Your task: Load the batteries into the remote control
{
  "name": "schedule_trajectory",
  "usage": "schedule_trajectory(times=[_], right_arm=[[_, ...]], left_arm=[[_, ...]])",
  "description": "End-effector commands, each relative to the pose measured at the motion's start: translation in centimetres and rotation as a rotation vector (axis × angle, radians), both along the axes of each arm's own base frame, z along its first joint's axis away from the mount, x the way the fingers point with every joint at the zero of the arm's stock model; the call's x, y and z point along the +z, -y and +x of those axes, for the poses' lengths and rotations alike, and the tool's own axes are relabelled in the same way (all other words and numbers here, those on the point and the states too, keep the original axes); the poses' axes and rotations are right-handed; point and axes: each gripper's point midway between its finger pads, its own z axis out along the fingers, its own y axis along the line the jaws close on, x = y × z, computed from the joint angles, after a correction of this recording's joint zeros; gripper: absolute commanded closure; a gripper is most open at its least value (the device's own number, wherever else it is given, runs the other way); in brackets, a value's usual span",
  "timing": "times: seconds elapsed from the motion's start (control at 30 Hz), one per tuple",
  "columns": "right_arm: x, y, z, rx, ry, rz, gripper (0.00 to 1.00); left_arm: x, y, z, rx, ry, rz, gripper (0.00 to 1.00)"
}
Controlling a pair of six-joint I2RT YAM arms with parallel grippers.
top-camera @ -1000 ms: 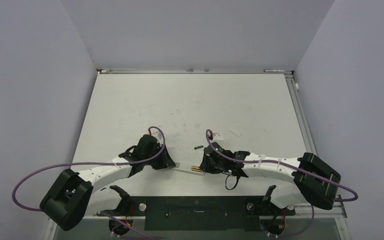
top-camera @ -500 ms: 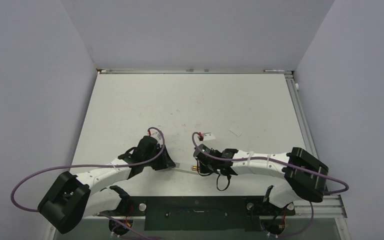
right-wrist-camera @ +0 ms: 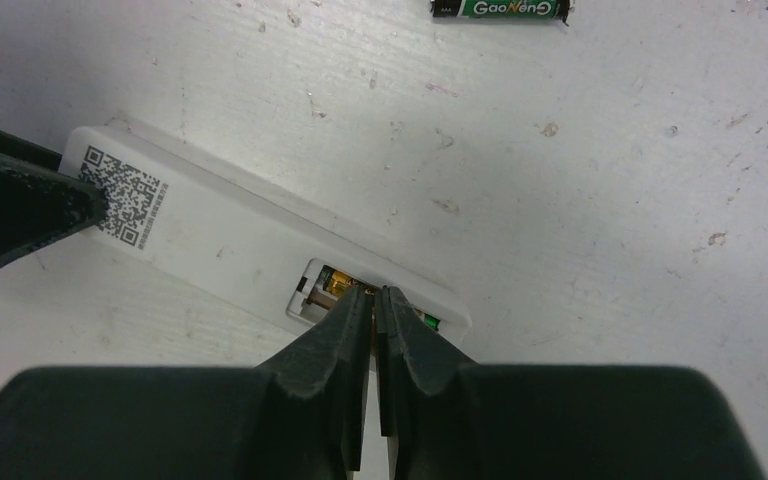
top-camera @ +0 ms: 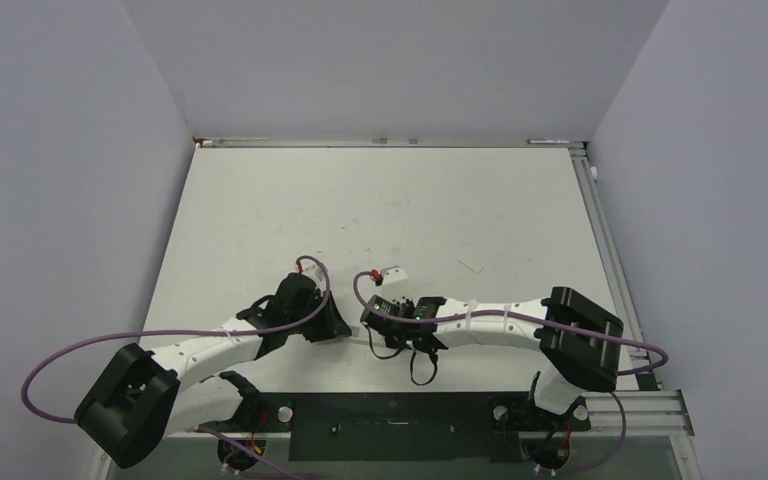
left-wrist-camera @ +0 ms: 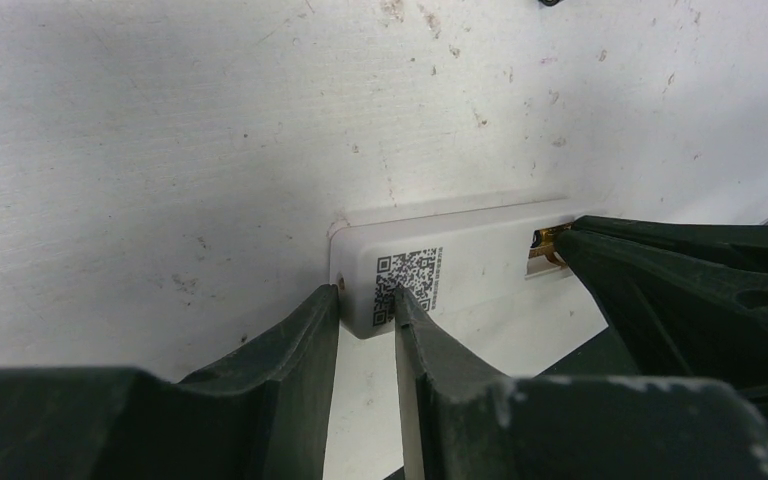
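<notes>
The white remote control [right-wrist-camera: 230, 235] lies back-up on the table, with a QR label near one end. My left gripper [left-wrist-camera: 365, 310] is slightly open at the label end of the remote [left-wrist-camera: 470, 265]. The yellow-gold battery [right-wrist-camera: 338, 283] lies in the open battery compartment. My right gripper [right-wrist-camera: 372, 297] is shut, and its tips rest on that battery. The dark green battery [right-wrist-camera: 500, 9] lies loose on the table beyond the remote. In the top view the left gripper [top-camera: 343, 330] and right gripper [top-camera: 368, 330] almost meet and hide the remote.
A small white scrap [top-camera: 471, 265] lies on the table [top-camera: 380, 200] right of centre. The right arm's purple cable carries a white tag [top-camera: 393, 270]. Both arms lie low along the near edge. Grey walls enclose three sides of the table.
My right arm has swung left over the remote and now covers where the green battery showed. The left arm has stayed put.
</notes>
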Motion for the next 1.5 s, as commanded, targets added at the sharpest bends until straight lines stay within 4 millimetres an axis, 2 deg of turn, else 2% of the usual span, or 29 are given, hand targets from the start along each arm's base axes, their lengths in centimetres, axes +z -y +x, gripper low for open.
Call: schedule_trajectory(times=[0.0, 0.4, 0.7, 0.87, 1.3, 1.47], right_arm=[[-0.3, 1.1, 0.6, -0.013, 0.029, -0.080, 0.91], [3.3, 0.2, 2.1, -0.044, 0.106, -0.024, 0.91], [4.8, 0.6, 3.1, -0.058, 0.137, -0.003, 0.91], [5.0, 1.4, 4.0, -0.066, 0.136, 0.008, 0.91], [4.5, 2.8, 7.6, -0.050, 0.112, 0.059, 0.91], [4.0, 2.7, 8.7, -0.063, 0.095, 0.097, 0.78]], left_arm=[[0.7, 1.3, -1.8, -0.072, -0.041, -0.050, 0.76], [1.2, 1.0, -1.9, -0.071, -0.028, -0.044, 0.75], [2.0, 0.9, -1.7, -0.072, -0.016, -0.035, 0.66], [3.0, 0.8, -1.5, -0.063, 0.001, -0.038, 0.59], [3.9, 2.5, -4.1, -0.067, -0.079, -0.176, 0.53], [3.9, 2.7, -5.0, -0.062, -0.099, -0.201, 0.49]])
